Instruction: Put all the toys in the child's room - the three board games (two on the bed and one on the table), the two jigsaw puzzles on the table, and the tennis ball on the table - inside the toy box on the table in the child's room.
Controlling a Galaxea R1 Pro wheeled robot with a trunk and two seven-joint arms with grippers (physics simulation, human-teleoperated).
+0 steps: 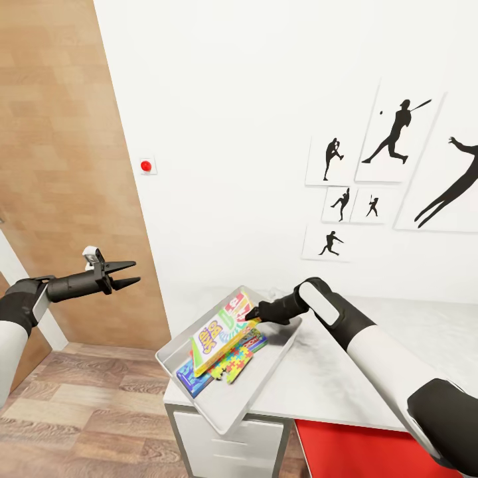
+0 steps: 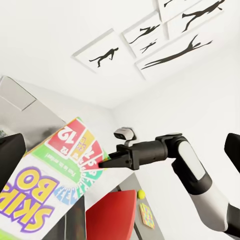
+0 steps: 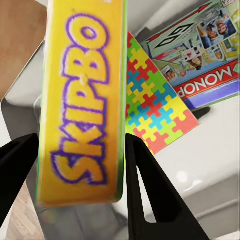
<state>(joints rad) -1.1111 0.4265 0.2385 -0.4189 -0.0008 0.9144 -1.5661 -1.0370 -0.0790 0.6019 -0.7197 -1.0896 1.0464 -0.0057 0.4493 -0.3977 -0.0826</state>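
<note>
- Head view: closest to you is your right arm, reaching to the toy box (image 1: 279, 355) at the near-left corner of the counter (image 1: 372, 372). Your right tool (image 1: 252, 313) pinches the top edge of the Skip-Bo game (image 1: 222, 328), which leans tilted in the box over a jigsaw puzzle (image 1: 234, 362) and a blue game (image 1: 188, 380).
- Your left tool (image 1: 131, 273) hangs in the air by the brown door (image 1: 60, 166), wide open and holding nothing.
- Left wrist view: you see the Skip-Bo game (image 2: 55, 180), the tennis ball (image 2: 141, 194) and a second puzzle (image 2: 147, 215).
- Right wrist view: two black fingers (image 3: 150, 195) squeeze the yellow game's edge; the Monopoly box (image 3: 207, 55) lies beside the puzzle (image 3: 155, 110).
</note>
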